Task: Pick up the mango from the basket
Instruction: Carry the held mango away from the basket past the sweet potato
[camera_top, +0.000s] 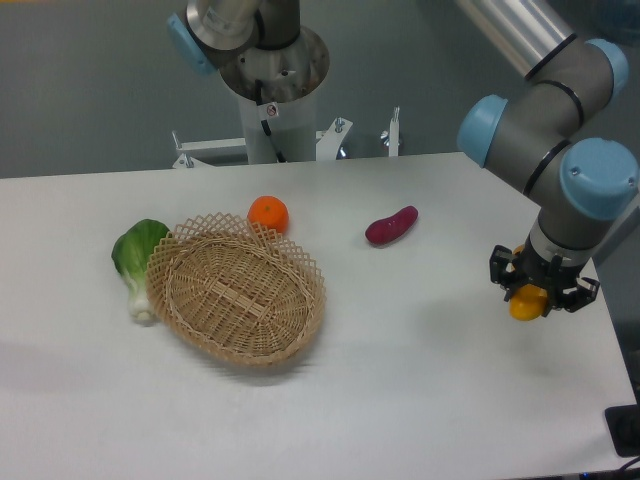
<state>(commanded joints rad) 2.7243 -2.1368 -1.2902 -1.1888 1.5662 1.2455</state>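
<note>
1. I can read no text, brand or number anywhere.
2. The small white sticker with a red mark on the white cylindrical robot pedestal is too small for me to read.
</note>
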